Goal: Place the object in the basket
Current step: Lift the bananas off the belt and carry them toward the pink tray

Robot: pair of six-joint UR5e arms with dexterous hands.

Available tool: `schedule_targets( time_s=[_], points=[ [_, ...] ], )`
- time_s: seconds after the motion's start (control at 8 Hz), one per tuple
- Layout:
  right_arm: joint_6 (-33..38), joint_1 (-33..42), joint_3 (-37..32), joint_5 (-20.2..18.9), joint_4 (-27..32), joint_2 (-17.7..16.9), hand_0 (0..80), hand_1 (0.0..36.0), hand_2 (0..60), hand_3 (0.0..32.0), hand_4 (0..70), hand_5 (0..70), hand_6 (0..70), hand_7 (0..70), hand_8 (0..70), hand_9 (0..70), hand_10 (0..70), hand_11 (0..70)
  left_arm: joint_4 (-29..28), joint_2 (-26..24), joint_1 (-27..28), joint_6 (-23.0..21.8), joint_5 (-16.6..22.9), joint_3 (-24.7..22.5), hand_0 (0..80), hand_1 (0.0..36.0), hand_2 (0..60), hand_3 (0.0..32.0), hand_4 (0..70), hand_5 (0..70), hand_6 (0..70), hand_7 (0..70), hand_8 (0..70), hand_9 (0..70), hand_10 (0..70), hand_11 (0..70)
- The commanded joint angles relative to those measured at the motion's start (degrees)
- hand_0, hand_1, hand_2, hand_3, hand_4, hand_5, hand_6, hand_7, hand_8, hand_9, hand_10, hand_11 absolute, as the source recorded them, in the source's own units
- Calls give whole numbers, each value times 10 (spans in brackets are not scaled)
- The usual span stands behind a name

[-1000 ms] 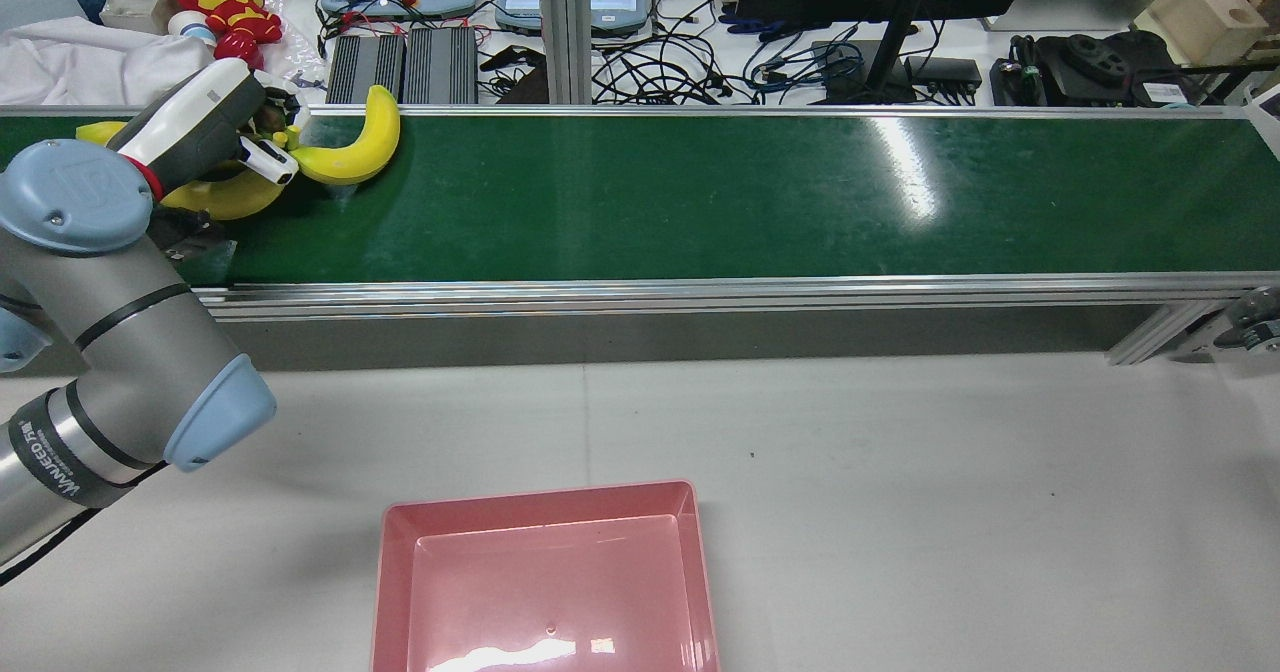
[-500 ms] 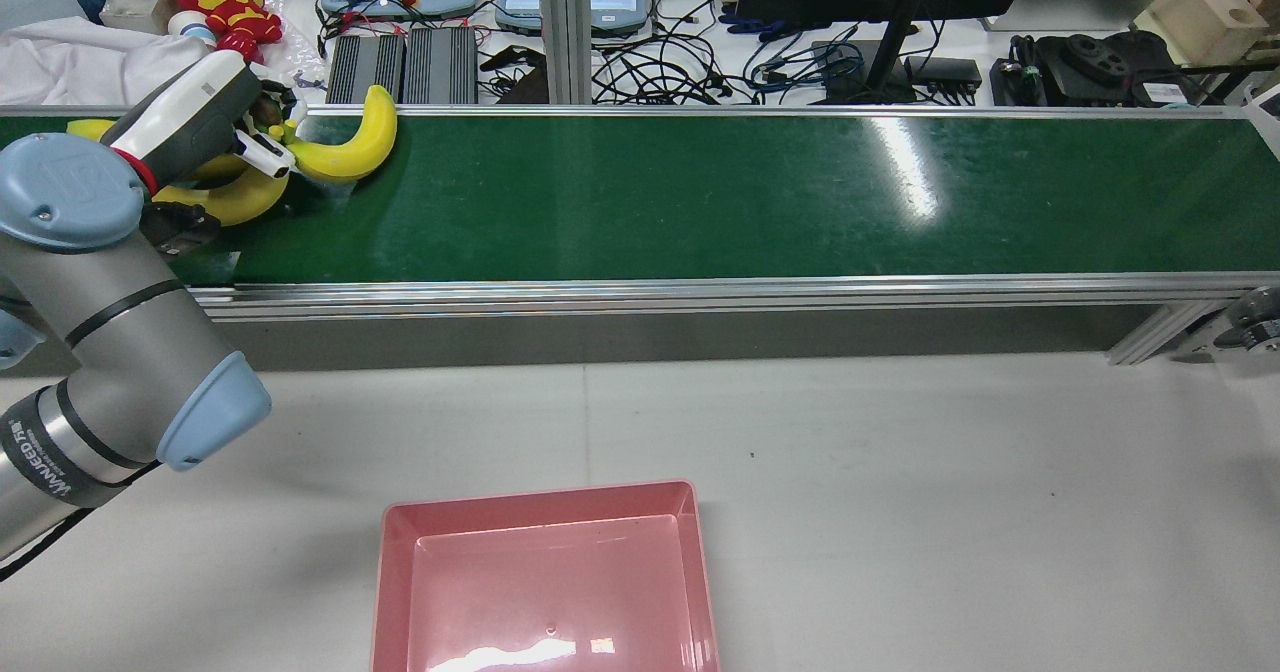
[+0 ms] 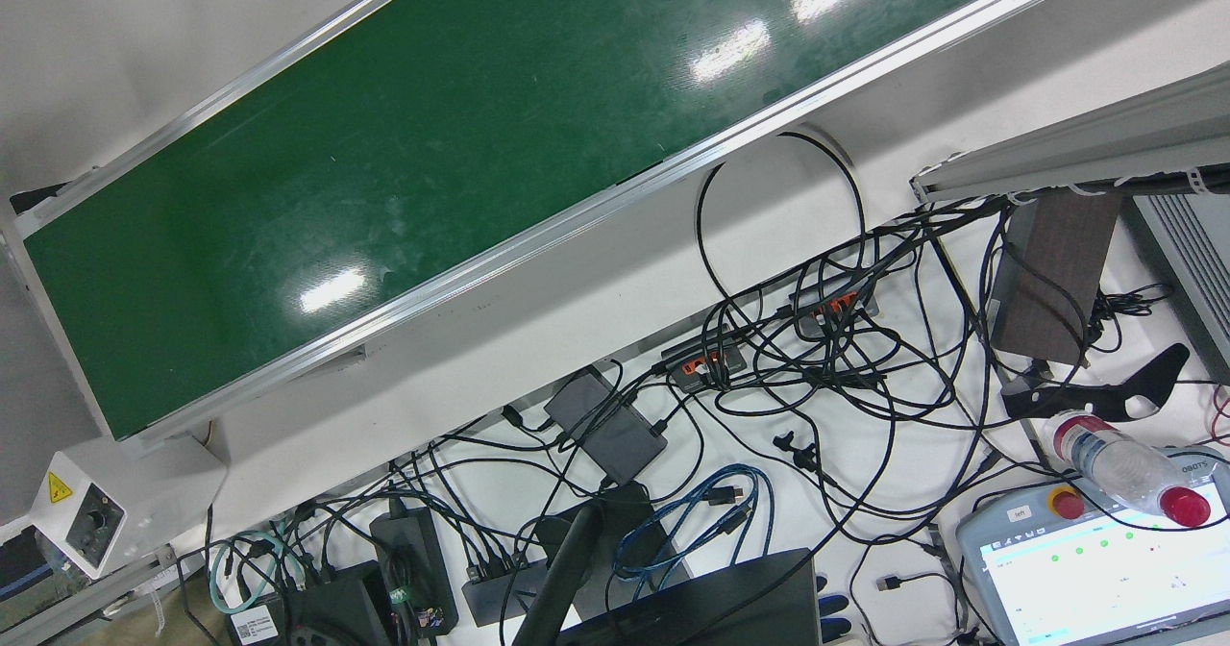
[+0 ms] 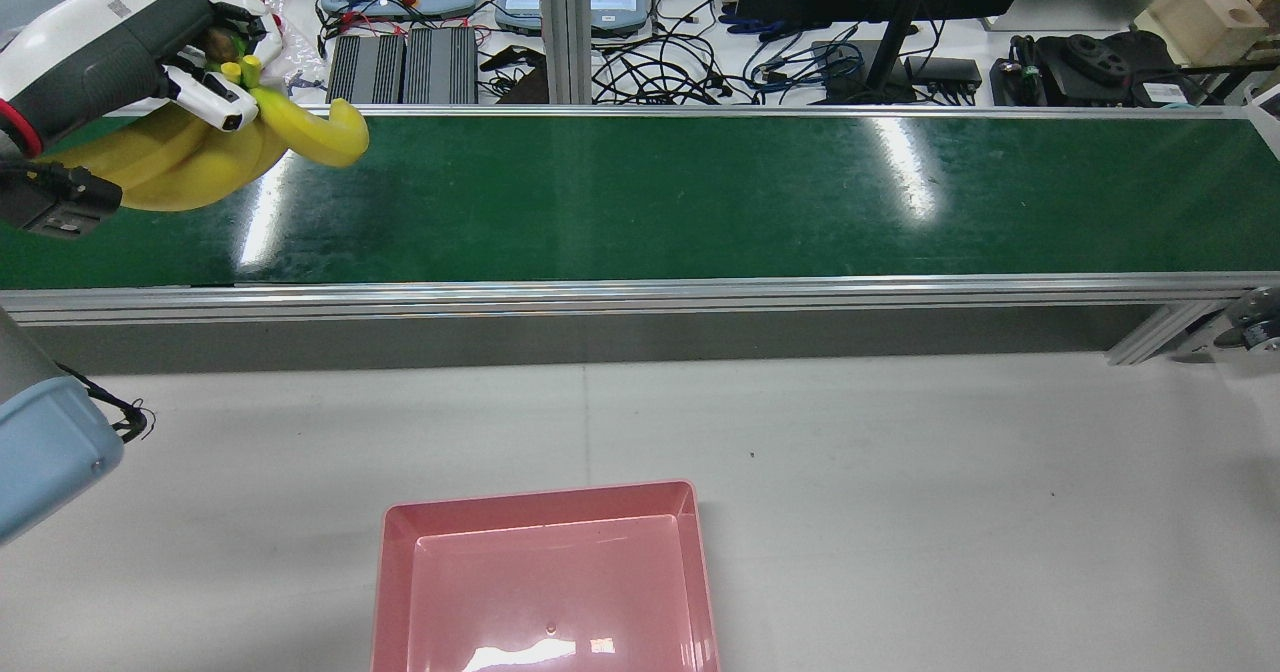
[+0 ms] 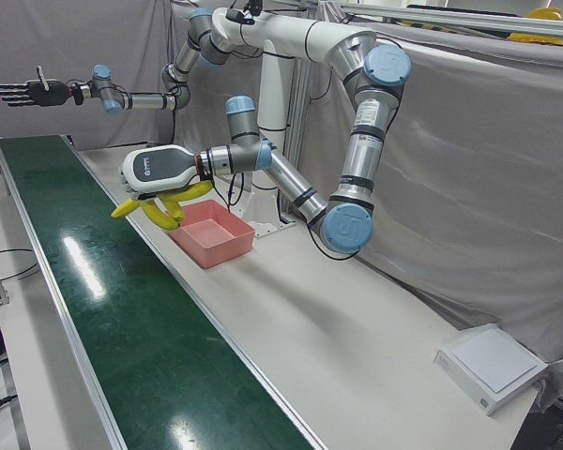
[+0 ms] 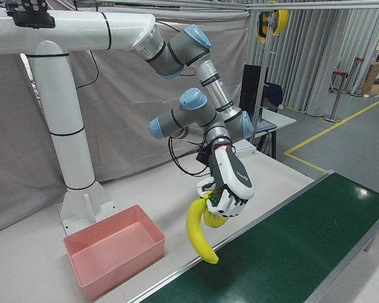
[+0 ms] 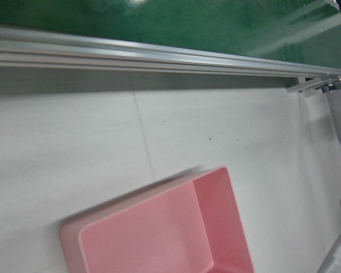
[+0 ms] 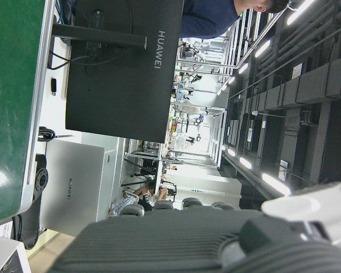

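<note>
While the left hand [image 4: 110, 47] clutches the banana bunch [image 4: 200, 157] by its stem, upper left above the belt [image 4: 700, 192], the stiff, light fruit dangles; pink basket [image 4: 545, 577] bottom centre.

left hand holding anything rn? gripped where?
Yes: the left hand holds a bunch of bananas by its stem end, fingers closed around the stalk, fruit hanging clear above the conveyor belt.

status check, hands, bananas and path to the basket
Left hand shut on banana bunch, lifted clear above belt. Right hand open, parked far off. Pink basket empty; nothing in the way.
</note>
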Motion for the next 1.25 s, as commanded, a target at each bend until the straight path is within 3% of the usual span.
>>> schedule_targets(
  time_s=[0.0, 0.25, 0.38, 0.62, 0.88, 1.12],
  points=[
    [0, 0, 0, 0, 0, 0, 0, 0, 0, 0, 0, 0, 0, 0, 0, 0, 0, 0, -20, 4, 18, -59, 111, -10, 509, 246, 600, 0, 664, 700, 700, 700, 700, 700, 649, 700],
    [0, -1, 0, 0, 0, 0, 0, 0, 0, 0, 0, 0, 0, 0, 0, 0, 0, 0, 6, 5, 101, -63, 132, -30, 545, 292, 600, 0, 632, 700, 700, 700, 700, 700, 635, 700],
    [0, -1, 0, 0, 0, 0, 0, 0, 0, 0, 0, 0, 0, 0, 0, 0, 0, 0, 7, 5, 144, -62, 130, -31, 551, 290, 600, 0, 614, 700, 700, 700, 700, 700, 633, 700],
    [0, -1, -1, 0, 0, 0, 0, 0, 0, 0, 0, 0, 0, 0, 0, 0, 0, 0, 8, 9, 220, -58, 122, -27, 565, 299, 600, 0, 643, 700, 700, 700, 700, 700, 630, 700],
    [0, -1, -1, 0, 0, 0, 0, 0, 0, 0, 0, 0, 0, 0, 0, 0, 0, 0, 19, 8, 285, -57, 96, -25, 586, 321, 600, 0, 662, 700, 700, 700, 700, 700, 624, 700],
    [0, -1, -1, 0, 0, 0, 0, 0, 0, 0, 0, 0, 0, 0, 0, 0, 0, 0, 22, 3, 337, -58, 53, -24, 575, 298, 600, 0, 677, 700, 700, 700, 700, 700, 614, 700]
  ],
)
